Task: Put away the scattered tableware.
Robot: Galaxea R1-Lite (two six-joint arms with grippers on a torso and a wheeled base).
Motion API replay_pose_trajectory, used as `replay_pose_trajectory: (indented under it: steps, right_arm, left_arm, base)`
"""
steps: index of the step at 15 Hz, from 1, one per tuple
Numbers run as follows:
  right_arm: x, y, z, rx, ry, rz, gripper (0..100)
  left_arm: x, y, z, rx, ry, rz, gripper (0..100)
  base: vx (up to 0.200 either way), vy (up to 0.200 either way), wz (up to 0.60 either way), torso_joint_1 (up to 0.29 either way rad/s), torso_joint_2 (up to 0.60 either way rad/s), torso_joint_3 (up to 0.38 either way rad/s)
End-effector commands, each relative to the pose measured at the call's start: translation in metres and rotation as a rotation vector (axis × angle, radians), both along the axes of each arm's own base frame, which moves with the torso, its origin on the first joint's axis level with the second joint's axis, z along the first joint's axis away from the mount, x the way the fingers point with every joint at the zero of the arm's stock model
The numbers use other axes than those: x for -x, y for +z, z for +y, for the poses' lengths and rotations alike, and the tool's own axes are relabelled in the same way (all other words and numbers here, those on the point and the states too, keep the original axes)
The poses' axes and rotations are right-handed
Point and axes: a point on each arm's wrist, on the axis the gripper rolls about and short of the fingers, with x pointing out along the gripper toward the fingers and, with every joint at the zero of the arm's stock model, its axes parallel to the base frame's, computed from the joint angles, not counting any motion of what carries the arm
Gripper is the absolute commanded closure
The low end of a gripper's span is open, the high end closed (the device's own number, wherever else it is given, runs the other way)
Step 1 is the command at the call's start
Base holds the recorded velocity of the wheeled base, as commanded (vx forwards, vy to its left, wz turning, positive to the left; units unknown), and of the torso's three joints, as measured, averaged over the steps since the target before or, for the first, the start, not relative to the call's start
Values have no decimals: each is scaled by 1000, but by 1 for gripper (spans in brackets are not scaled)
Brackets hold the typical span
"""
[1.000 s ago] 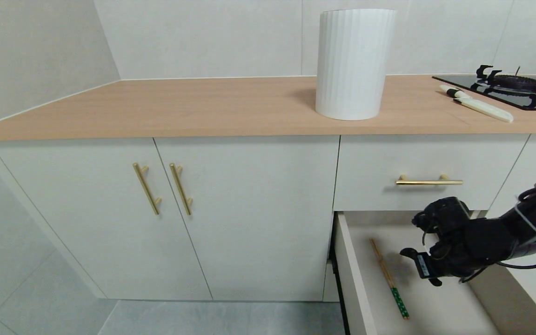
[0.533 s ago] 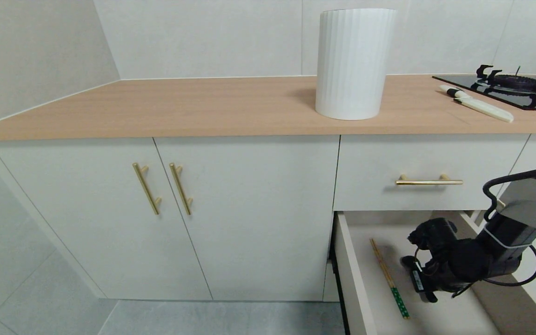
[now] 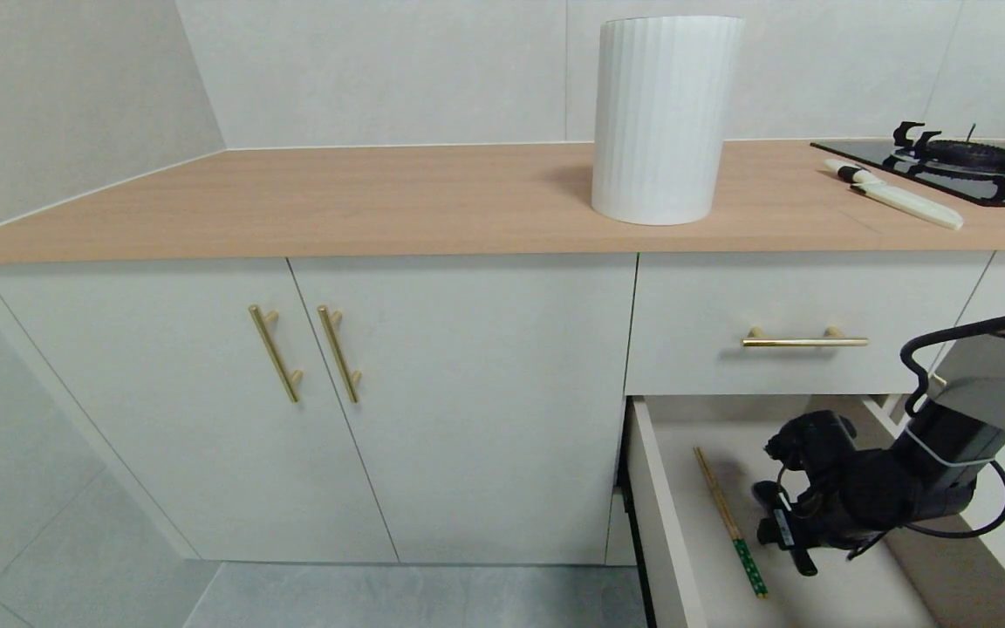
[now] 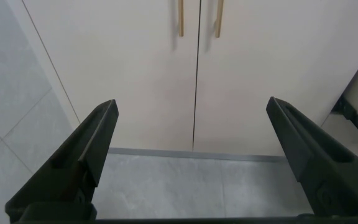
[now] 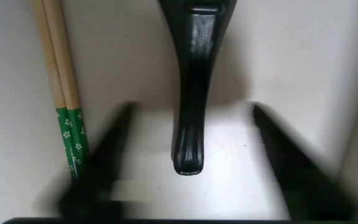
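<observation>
Our right fingers (image 5: 291,165) stand apart in the open drawer (image 3: 655,506), a glossy black spoon (image 5: 194,93) with a rounded handle end lying between them on the smooth pale bottom. Slim wooden chopsticks (image 5: 58,74) with green flowered tips lie just beside one finger. Our left fingers (image 4: 86,158) gape apart before flat cabinet doors (image 4: 135,62).
</observation>
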Motion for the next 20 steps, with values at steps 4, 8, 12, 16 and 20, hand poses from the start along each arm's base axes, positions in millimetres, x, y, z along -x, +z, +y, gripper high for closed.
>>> replay_pose_trajectory:
  steps: [4, 8, 12, 16, 20]
  right_arm:
    - [10, 51, -2, -18, -2, -126, 0]
    - [58, 139, -8, -55, 8, -344, 0]
    - [111, 190, -11, -65, 21, -389, 0]
    - [160, 194, -6, -119, 5, -289, 0]
    - [181, 185, -6, -117, 27, -271, 0]
  left_arm:
    - [0, 0, 0, 0, 1, 0, 0]
    - [0, 0, 0, 0, 1, 0, 0]
    - [0, 0, 0, 0, 1, 0, 0]
    - [0, 0, 0, 0, 1, 0, 0]
    - [0, 0, 0, -1, 1, 0, 0]
  base:
    - [0, 0, 0, 0, 0, 0]
    - [0, 0, 0, 0, 0, 0]
    - [0, 0, 0, 0, 0, 0]
    - [0, 0, 0, 0, 0, 0]
    - [0, 0, 0, 0, 0, 0]
